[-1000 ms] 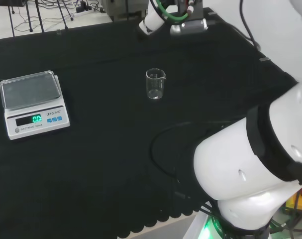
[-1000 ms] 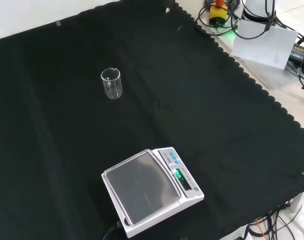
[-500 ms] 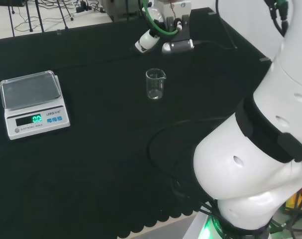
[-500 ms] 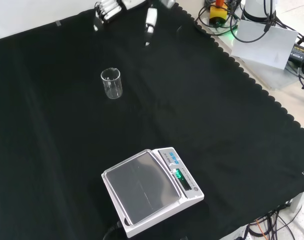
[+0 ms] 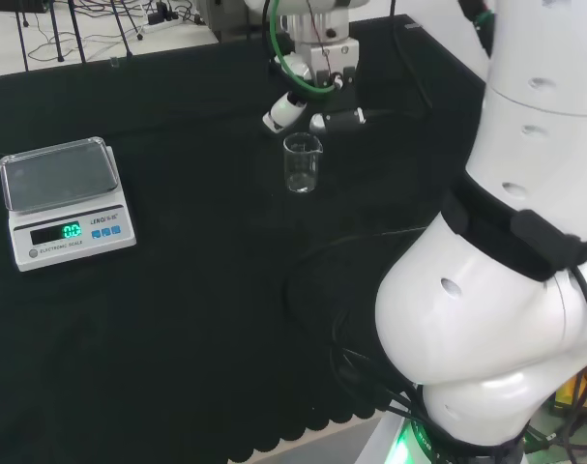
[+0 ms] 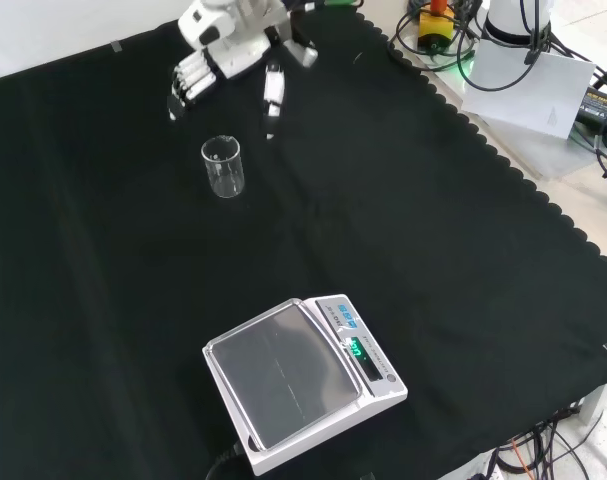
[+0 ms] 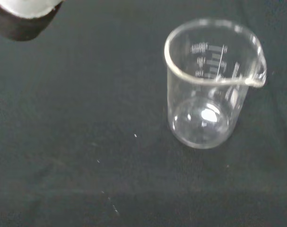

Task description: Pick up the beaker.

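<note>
Robot hand (image 6: 223, 50) hangs released above the surface (image 6: 403, 220), fingers (image 6: 188, 80) and thumb spread, probably so the beaker (image 6: 223, 166) can fit between them. That beaker stands upright and empty just below and ahead of the fingertips, untouched. Farther off sits a scale (image 6: 303, 380); black cloth covers everything, cables trailing past its edge.

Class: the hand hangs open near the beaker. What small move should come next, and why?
Probably lower the hand further, so fingers and thumb flank the beaker. It stands upright, empty and untouched on the cloth, and the open hand is short of it.
</note>
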